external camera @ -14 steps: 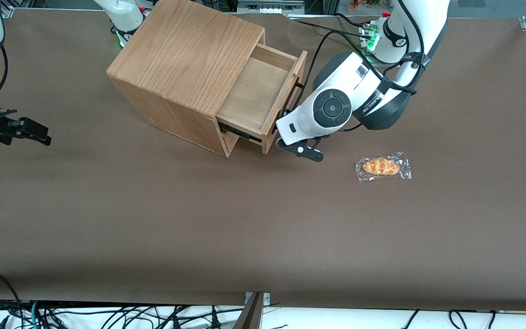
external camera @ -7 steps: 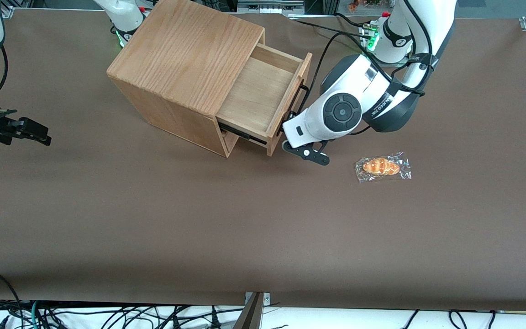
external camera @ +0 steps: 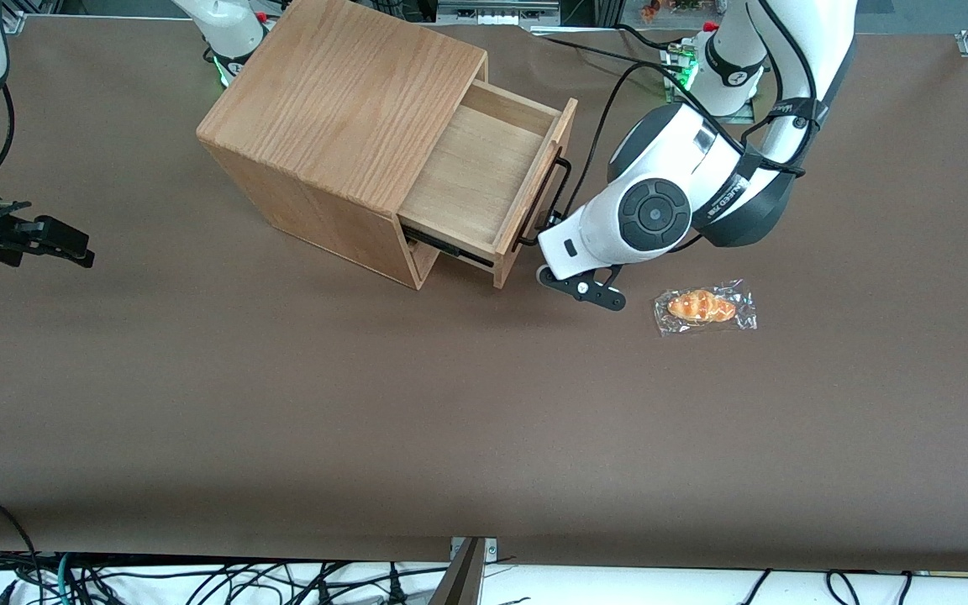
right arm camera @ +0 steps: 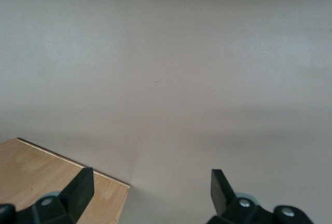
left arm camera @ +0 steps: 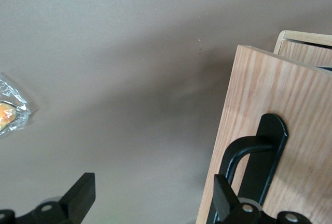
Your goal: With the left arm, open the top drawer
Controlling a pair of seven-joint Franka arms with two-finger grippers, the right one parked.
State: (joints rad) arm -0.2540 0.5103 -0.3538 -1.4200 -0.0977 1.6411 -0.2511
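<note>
The hand sits right in front of the drawer, at the end of its black handle nearer the front camera. In the wrist view its 2 fingers are spread wide: 1 of them is over bare desk, while the other lies against the handle where it meets the drawer front. Nothing is pinched between them.

The left arm reaches down from its base at the desk edge farthest from the front camera, and its round dark cap faces upward just beside the drawer.

The drawer stands pulled well out of the wooden box, with its pale inside bare and open to view. A dark slide rail shows under it where it leaves the box.

A wrapped bread roll lies on the brown desk near the hand, toward the working arm's end and a little nearer the front camera. The edge of its clear wrapper also shows in the wrist view.
</note>
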